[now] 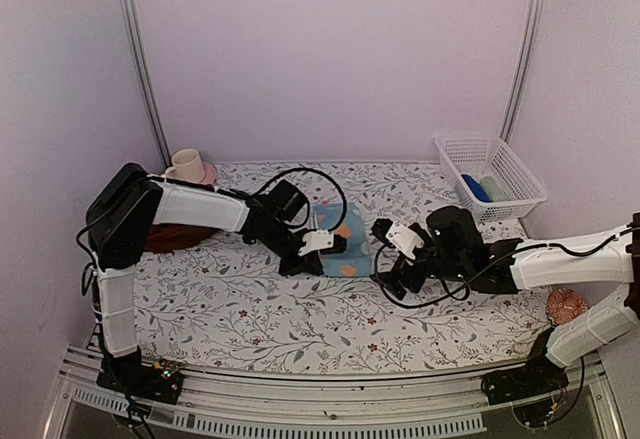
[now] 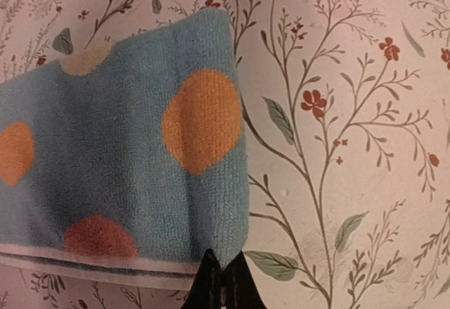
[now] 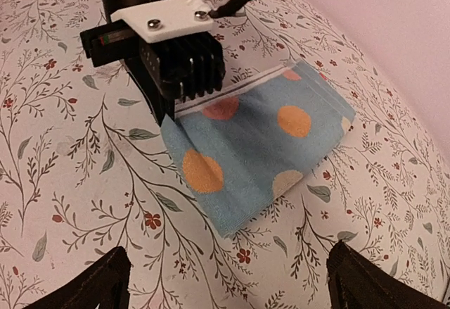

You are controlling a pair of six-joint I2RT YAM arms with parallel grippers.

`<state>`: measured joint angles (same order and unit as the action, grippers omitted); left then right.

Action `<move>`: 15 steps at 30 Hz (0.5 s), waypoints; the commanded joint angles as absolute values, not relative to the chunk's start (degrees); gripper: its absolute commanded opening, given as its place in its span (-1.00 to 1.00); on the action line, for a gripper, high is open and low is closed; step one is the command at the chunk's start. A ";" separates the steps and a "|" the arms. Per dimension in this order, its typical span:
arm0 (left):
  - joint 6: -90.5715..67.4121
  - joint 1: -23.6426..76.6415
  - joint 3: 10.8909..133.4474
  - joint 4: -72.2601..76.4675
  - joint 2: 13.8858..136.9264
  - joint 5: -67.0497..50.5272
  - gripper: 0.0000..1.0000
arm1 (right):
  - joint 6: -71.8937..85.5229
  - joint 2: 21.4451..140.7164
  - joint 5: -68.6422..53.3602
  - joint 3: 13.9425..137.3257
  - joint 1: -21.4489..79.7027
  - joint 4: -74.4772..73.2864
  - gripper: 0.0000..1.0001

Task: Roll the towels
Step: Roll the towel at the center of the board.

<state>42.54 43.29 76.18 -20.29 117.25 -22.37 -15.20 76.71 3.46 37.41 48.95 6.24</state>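
First, the containers: a white basket [image 1: 505, 207] stands at two o'clock on the counter [image 1: 250, 309], with a blue thing [image 1: 477, 188] and something pale inside; I cannot tell what they are. At ten o'clock a cream cup [image 1: 185, 163] sits on a pink saucer [image 1: 206, 174].

The left arm reaches from eight o'clock in toward the centre, wrist bent down. The left gripper [image 2: 222, 282] is clenched, pinching the hemmed edge of the light-blue towel [image 2: 126, 154] at its corner, where the cloth puckers. The right arm comes in low from four o'clock. The right gripper [image 3: 228, 284] is released, its fingers spread wide, just short of the towel and apart from it.

That towel lies folded and flat at the centre of the counter, with orange, cream and red dots and a white striped hem. The maroon towel [image 1: 172, 237] lies bunched at nine o'clock, partly under the left arm.
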 commanded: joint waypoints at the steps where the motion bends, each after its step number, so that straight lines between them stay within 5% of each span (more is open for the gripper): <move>1: 40.50 39.84 77.46 -28.94 115.58 -37.12 -1.00 | -27.39 81.17 -2.58 36.89 50.59 13.64 0.94; 15: 40.76 35.60 81.65 -36.02 122.50 -43.78 -1.00 | -41.28 97.73 3.73 41.86 53.19 21.79 0.56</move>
